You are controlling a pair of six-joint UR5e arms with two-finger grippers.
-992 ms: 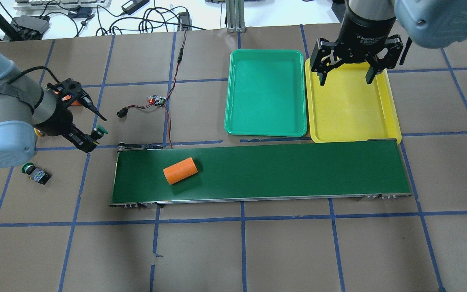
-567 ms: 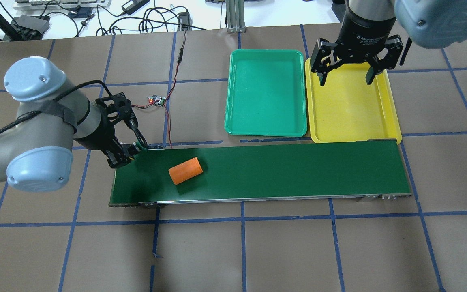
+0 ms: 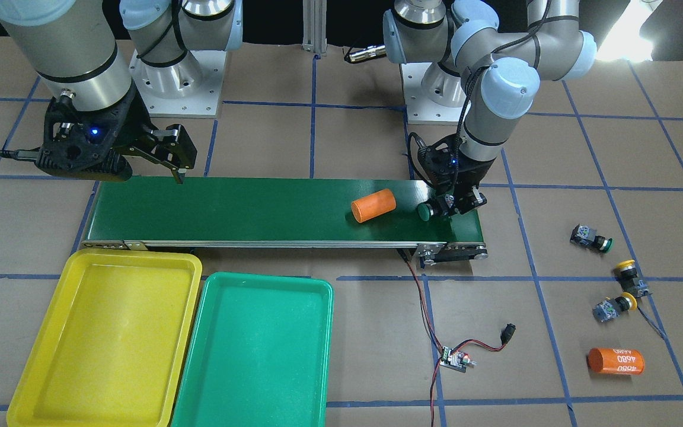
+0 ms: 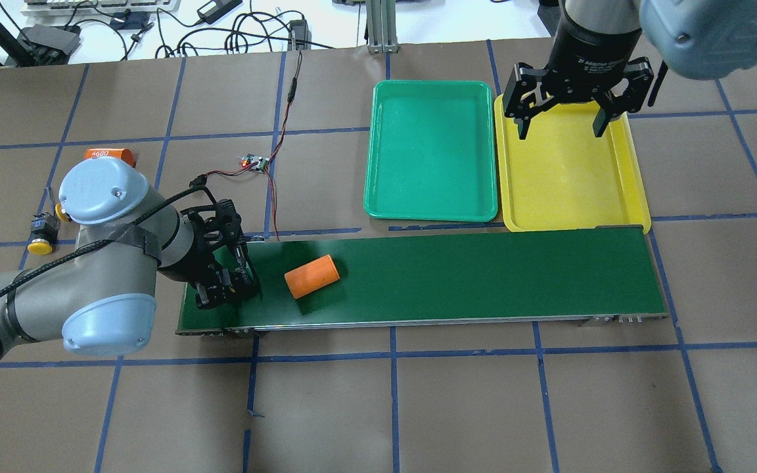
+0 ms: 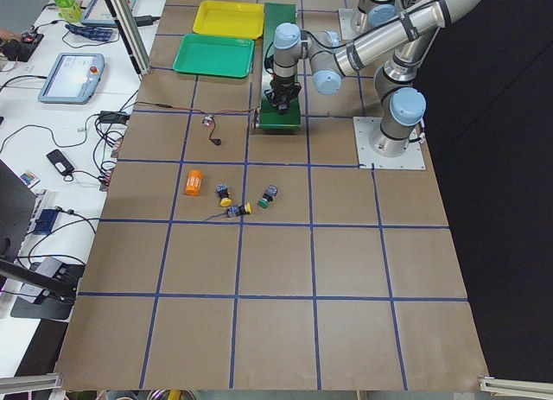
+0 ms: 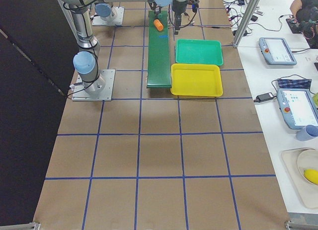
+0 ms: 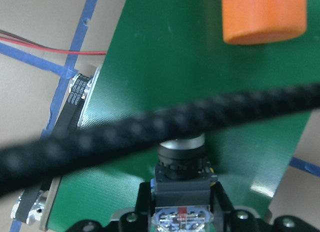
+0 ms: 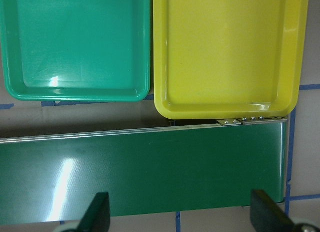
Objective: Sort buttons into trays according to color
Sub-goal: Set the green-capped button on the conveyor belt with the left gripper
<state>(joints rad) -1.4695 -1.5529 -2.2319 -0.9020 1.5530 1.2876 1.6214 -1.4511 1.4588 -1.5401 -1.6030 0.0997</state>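
Reader: Grip first. What does the left gripper hold?

Describer: Its fingers are opening around the grey-blue block of a green button, with the cap pointing away from the wrist. The button sits low over the conveyor belt, at the end on the robot's left. It is near an orange cylinder that lies on the belt. Whether the button touches the belt, I cannot tell.

Reader: What would make a good release?

Describer: The step in hand looks like setting the button on the belt. I would lower it until it rests, part the fingers fully only then, and lift straight up. That way the round cap has less chance to roll the button. The fingers should stay clear of the cylinder.

Reader: And further out?

Describer: Near the belt's other end, the right gripper hangs with its fingers apart above the yellow tray. The green tray lies just beside it. Neither tray has a button in it yet. On the table to the robot's left lie a second green button, two yellow buttons and another orange cylinder.
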